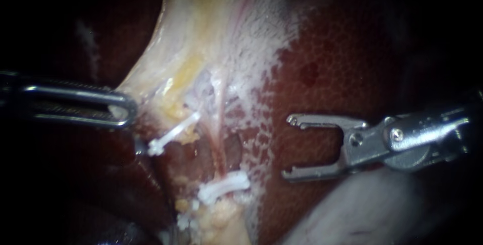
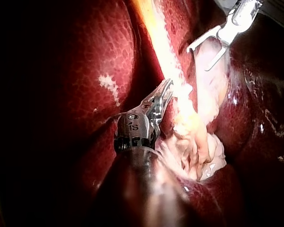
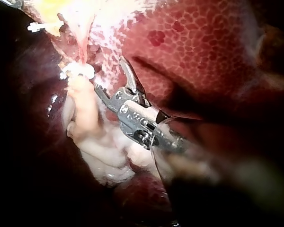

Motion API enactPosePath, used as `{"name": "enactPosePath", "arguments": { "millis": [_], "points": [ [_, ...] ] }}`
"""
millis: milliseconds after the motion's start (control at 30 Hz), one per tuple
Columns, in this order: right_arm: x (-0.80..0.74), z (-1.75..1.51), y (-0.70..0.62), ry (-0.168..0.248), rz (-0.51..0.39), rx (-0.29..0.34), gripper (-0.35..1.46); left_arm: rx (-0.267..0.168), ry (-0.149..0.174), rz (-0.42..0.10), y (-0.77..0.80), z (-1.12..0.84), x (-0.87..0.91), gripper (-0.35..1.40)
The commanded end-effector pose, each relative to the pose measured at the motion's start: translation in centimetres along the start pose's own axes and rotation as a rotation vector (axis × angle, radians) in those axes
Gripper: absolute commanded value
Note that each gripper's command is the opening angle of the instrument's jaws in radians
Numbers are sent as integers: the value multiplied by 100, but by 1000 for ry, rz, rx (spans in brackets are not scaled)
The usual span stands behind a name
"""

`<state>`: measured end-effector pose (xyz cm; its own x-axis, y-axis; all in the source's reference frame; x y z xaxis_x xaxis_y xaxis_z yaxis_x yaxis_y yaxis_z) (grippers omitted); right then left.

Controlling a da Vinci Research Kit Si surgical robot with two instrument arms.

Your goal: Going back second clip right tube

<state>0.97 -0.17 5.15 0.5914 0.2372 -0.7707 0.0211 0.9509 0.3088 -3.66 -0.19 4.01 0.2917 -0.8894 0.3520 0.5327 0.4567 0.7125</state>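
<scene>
Endoscope: wide-open, empty jaws on the right instrument (image 1: pixel 289 148), over bare liver (image 1: pixel 352 64), off to the right of the clipped tissue. Flat, looped jaws of the left instrument (image 1: pixel 121 108) at the edge of the pale tissue (image 1: pixel 201 33), taut from that point; no telling from here whether closed. One white clip (image 1: pixel 224 185) across the lower end of a pink tube (image 1: pixel 220 144), clear of the right jaws. A second white clip (image 1: pixel 173 133) slanting nearer the left instrument.

Left wrist: left instrument (image 2: pixel 164 93) with jaws together, pinching the pale tissue (image 2: pixel 154 28). Right instrument (image 2: pixel 199 59) ahead, jaws spread, nothing between.

Right wrist: right instrument (image 3: pixel 109 73) with jaws apart and empty, one tip just beside the white clip (image 3: pixel 78 71). Second white clip (image 3: pixel 42 26) farther ahead.
</scene>
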Motion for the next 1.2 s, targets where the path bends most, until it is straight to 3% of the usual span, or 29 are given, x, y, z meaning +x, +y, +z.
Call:
{"name": "enactPosePath", "arguments": {
  "millis": [33,333,800,1200],
  "points": [
    [-1,1,0,0,-6,1,60,1,-1,1,4,3,2,-35],
    [-3,-1,-1,1,-19,5,60,-16,1,4,28,40,24,-35],
    [-4,-2,0,2,-19,8,60,-3,21,11,21,79,34,-35],
    [-4,-3,0,2,-19,8,60,-1,28,13,19,85,37,-35]
  ]
}}
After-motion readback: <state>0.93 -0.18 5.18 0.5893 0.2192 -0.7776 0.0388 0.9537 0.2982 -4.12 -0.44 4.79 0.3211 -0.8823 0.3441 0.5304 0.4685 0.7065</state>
